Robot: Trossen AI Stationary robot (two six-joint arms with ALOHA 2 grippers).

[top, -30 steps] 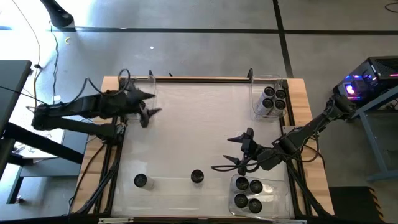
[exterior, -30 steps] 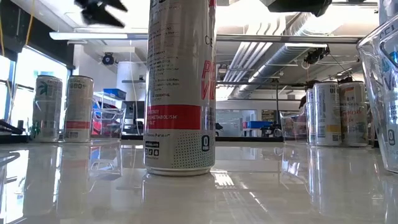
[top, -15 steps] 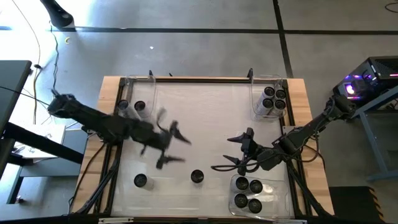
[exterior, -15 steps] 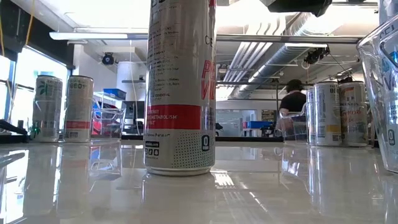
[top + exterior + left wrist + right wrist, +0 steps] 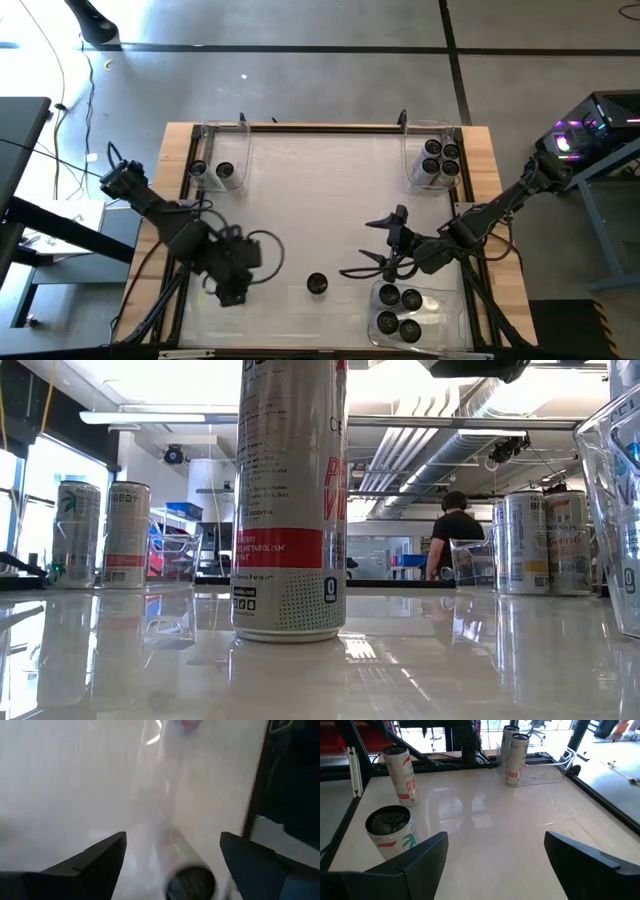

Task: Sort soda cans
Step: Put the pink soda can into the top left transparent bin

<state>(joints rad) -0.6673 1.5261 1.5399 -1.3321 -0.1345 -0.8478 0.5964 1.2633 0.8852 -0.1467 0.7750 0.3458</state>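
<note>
At the table's [image 5: 330,190] near-left corner: left end effector [image 5: 228,285], spread, newly arrived over a can [image 5: 187,877]; pickup pending.

silver soda cans [image 5: 290,500] with red bands and dark tops, pale glossy table [image 5: 320,210], black arms
</note>
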